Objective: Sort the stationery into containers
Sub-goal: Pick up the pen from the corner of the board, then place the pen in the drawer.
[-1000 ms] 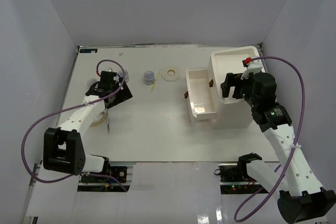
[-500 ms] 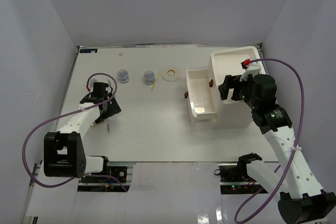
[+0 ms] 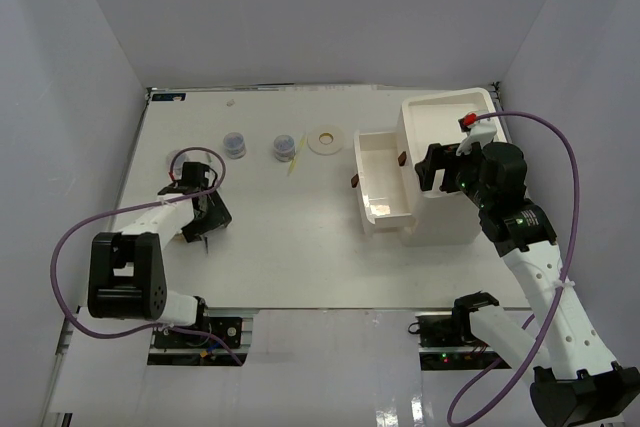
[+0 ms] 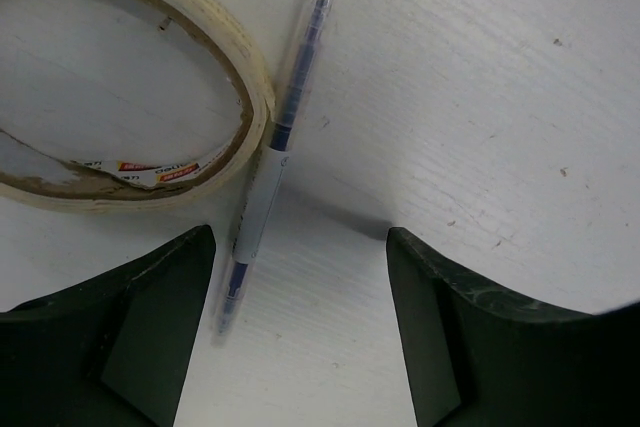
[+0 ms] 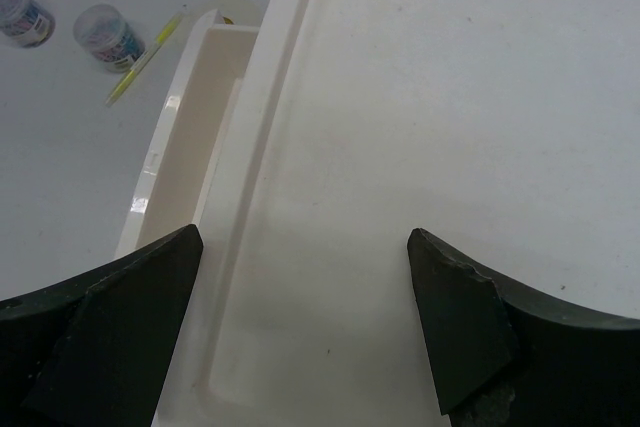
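Got the left gripper (image 4: 300, 247) spread wide, sitting low over a dark pen (image 4: 275, 147) lying flat on the table (image 4: 480, 97). Touches a thin loop band (image 4: 150, 169) along one side. Can make out tiny red print inside that loop, way too small to read. Then the right gripper (image 5: 305, 247): also spread apart, hovering over the white organiser (image 5: 420, 97) tray top, next to its pulled-out drawer (image 5: 185, 157). Further out, a yellow pen (image 5: 145, 59) with a jar (image 5: 108, 35) just beside it, label too blurry to read.

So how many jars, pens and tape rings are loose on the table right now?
Jars: 3
Pens: 3, one yellow, one dark, one behind the left gripper
Tape rings: 2
Total: 8
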Controlling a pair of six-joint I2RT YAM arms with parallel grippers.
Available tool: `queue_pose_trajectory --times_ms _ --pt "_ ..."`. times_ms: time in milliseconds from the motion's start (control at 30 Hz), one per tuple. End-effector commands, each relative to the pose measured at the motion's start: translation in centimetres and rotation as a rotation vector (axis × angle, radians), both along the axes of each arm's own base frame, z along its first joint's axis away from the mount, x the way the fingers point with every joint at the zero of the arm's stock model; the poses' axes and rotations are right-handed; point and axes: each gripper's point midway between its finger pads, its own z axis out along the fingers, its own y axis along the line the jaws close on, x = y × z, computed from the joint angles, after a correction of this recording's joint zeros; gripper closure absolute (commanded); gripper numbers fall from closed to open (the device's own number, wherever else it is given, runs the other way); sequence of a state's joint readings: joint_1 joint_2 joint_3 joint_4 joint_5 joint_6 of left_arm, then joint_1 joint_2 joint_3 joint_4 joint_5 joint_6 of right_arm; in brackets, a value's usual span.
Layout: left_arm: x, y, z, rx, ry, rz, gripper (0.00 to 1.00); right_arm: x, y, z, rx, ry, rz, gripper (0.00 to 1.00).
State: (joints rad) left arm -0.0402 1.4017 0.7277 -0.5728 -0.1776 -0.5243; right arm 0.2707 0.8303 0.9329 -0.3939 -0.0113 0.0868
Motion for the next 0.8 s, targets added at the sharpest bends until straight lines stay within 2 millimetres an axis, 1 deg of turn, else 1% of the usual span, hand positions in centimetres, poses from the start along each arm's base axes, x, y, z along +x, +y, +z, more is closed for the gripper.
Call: queue_pose_trajectory --times_ms 0,133,267,300,367,400,533,600,633,700,733,767 --pt "0.4 -0.2 -0.5 -0.021 -0.001 0.002 0.20 -0.2 0.3 0.6 0.017 -0.026 0.011 0.10" --pt "0.4 -0.7 -1.1 -0.045 0.023 -0.022 0.25 -0.2 0.2 0.6 0.016 -0.028 0.009 0.10" --pt "0.6 -1.7 -1.1 -0.091 0.018 -0.046 0.36 -0.2 0.3 0.6 0.016 -0.028 0.011 0.10" --pt "0.6 -2.2 -1.0 -0.115 0.011 -0.057 0.43 -0.1 0.3 0.7 0.016 -0.030 0.012 0.10" --pt "0.4 -2.6 -1.0 -0.133 0.012 -0.070 0.51 -0.1 0.4 0.7 0.019 -0.029 0.014 0.10" --pt "0.2 -2.8 -1.1 -0.139 0.015 -0.075 0.58 -0.1 0.4 0.7 0.019 -0.029 0.016 0.10" --pt "-0.1 -4.2 -1.1 -0.163 0.015 -0.105 0.69 0.0 0.5 0.7 0.023 -0.031 0.020 0.10" --pt "-0.1 -5.8 -0.8 -0.212 0.009 -0.136 0.74 -0.1 0.6 0.7 0.022 -0.031 0.023 0.10" --pt "-0.1 -6.2 -0.6 -0.220 0.005 -0.145 0.79 -0.1 0.6 0.8 0.024 -0.031 0.023 0.10" --pt "0.2 -7.5 0.1 -0.250 -0.015 -0.159 0.84 -0.1 0.5 0.8 0.024 -0.032 0.021 0.10" --pt "0.7 -8.6 0.9 -0.262 -0.036 -0.189 0.88 -0.1 0.5 0.8 0.023 -0.032 0.020 0.10" --pt "0.9 -9.6 1.7 -0.292 -0.055 -0.195 0.89 -0.1 0.5 0.8 0.023 -0.034 0.018 0.10"
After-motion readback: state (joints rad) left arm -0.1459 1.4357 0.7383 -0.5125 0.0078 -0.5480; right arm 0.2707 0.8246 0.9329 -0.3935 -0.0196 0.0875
